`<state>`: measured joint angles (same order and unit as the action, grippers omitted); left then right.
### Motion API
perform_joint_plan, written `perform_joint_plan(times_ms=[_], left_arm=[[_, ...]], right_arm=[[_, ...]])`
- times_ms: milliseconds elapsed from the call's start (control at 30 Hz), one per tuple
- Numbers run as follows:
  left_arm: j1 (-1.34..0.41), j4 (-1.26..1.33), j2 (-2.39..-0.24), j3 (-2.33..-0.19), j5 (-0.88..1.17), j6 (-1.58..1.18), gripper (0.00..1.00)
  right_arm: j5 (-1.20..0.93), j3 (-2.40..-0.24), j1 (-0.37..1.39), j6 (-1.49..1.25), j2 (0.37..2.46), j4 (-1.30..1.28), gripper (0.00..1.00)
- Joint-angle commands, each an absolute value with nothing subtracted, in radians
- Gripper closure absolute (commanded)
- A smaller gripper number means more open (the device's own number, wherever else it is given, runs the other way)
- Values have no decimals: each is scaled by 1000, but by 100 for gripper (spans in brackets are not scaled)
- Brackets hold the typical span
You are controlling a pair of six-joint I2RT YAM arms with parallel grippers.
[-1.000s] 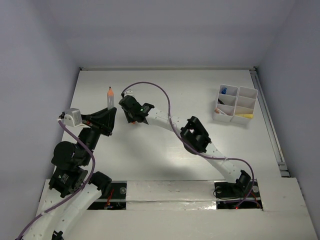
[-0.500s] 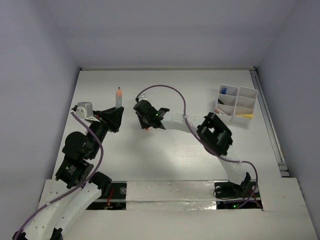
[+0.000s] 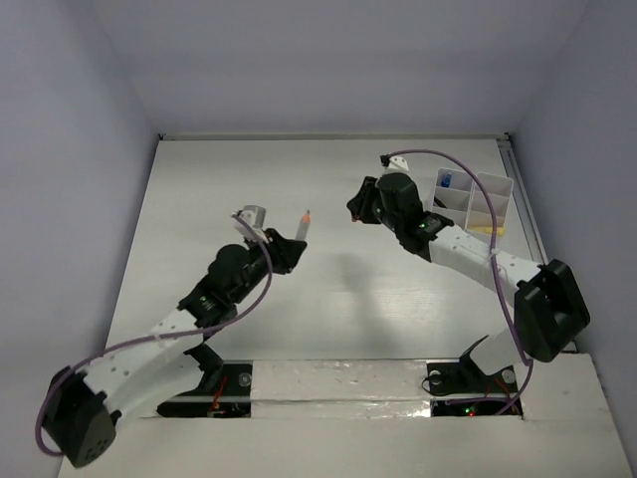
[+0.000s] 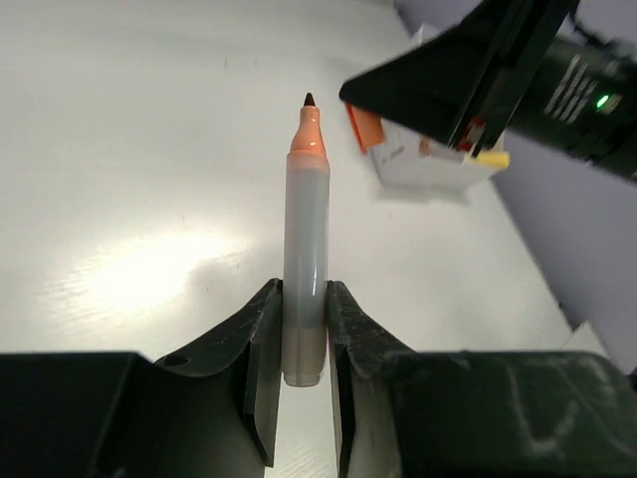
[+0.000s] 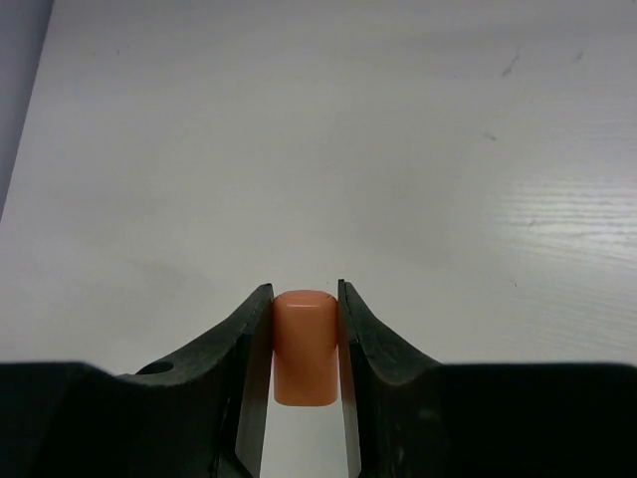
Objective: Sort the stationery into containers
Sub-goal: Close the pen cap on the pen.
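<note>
1. Your left tool (image 4: 301, 295) is clamped on the uncapped orange marker (image 4: 307, 239), its tip pointing away from the tool.
2. Your right tool (image 5: 305, 299) pinches the orange cap (image 5: 304, 349) above the tabletop (image 5: 448, 149).
3. The tray (image 3: 495, 183), just beside the right tool, holds a few items. The marker and cap aren't in yet.
4. Since a second ago, the right tool has swung from beside the marker toward the tray, and the left tool has followed.
</note>
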<state>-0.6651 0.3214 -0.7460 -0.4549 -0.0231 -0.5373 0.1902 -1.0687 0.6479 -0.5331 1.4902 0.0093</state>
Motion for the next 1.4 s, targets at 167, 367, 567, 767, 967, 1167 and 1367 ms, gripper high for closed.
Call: perform_joint_plan(times_ms=[167, 367, 567, 767, 967, 1167, 1367], left_arm=[[-813, 705, -1006, -422, -213, -467, 100], [-873, 752, -1084, -459, -270, -393, 100], [-873, 772, -1120, -472, -278, -391, 100], [-873, 779, -1149, -491, -265, -405, 100], [-873, 775, -1169, -515, -255, -406, 100], [-873, 764, -1175, -523, -250, -410, 100], [-873, 755, -1195, -540, -242, -411, 100]], right_arm=[[8, -1018, 571, -666, 1523, 141, 100], [-26, -1092, 571, -710, 1583, 152, 100], [-43, -1121, 571, -758, 1597, 215, 100], [-49, -1143, 571, -781, 1598, 235, 100], [-77, -1143, 571, -798, 1600, 273, 100], [-97, -1141, 571, -795, 1591, 291, 100], [-101, -1134, 571, -790, 1582, 304, 100]])
